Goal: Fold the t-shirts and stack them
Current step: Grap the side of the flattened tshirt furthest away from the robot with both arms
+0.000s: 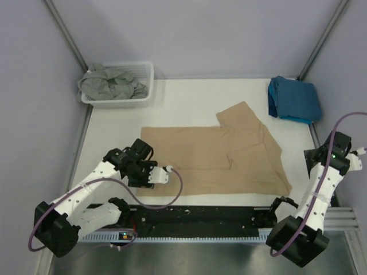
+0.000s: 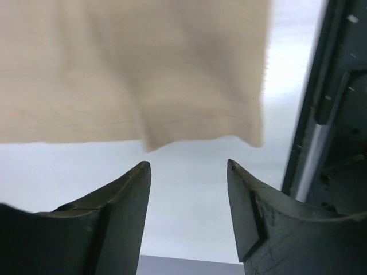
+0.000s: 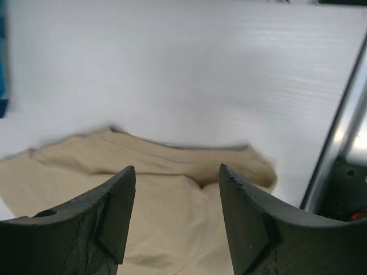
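The tan t-shirt (image 1: 229, 154) at the centre of the frame is soft, matt cloth, as are the teal t-shirt (image 1: 293, 98) at upper right and the crumpled grey-green t-shirt (image 1: 112, 83) at upper left. The last of these lies in a white slatted plastic basket (image 1: 117, 102). The table (image 1: 189, 97) is smooth, matt white.

Legible text, labels, brands, numbers, signs: we find none that can be read on any surface in the three views.

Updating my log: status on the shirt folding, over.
Left claw, right claw open, empty. Tan t-shirt part-folded. Teal t-shirt folded aside. Nothing in the way.
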`<action>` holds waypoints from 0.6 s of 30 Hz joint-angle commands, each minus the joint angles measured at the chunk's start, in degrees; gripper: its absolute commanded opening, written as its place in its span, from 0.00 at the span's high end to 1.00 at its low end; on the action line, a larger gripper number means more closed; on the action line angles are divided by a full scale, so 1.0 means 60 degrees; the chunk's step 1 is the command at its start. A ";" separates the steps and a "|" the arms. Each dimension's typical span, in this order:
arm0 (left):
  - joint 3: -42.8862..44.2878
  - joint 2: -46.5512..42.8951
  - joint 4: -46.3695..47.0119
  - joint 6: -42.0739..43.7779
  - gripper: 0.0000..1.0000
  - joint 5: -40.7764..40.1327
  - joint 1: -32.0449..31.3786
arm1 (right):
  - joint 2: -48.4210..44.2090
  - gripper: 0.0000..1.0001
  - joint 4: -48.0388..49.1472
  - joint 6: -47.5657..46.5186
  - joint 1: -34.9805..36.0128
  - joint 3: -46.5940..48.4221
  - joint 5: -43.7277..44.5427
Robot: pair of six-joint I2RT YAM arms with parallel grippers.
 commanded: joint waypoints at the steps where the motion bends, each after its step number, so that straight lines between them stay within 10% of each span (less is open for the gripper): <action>1: 0.1594 0.0755 0.1484 -0.1276 0.36 0.0203 0.0538 | 0.0917 0.41 0.2004 -0.1268 0.0367 0.1504 -0.0342; 10: 0.5169 0.4313 0.2717 -0.3590 0.37 0.2972 0.3818 | 0.4108 0.40 0.5347 -0.5469 0.4585 0.4287 -0.1364; 18: 0.5932 0.6585 0.4461 -0.4895 0.41 0.1816 0.4348 | 0.9496 0.39 0.3797 -0.8094 0.6213 0.8563 -0.2776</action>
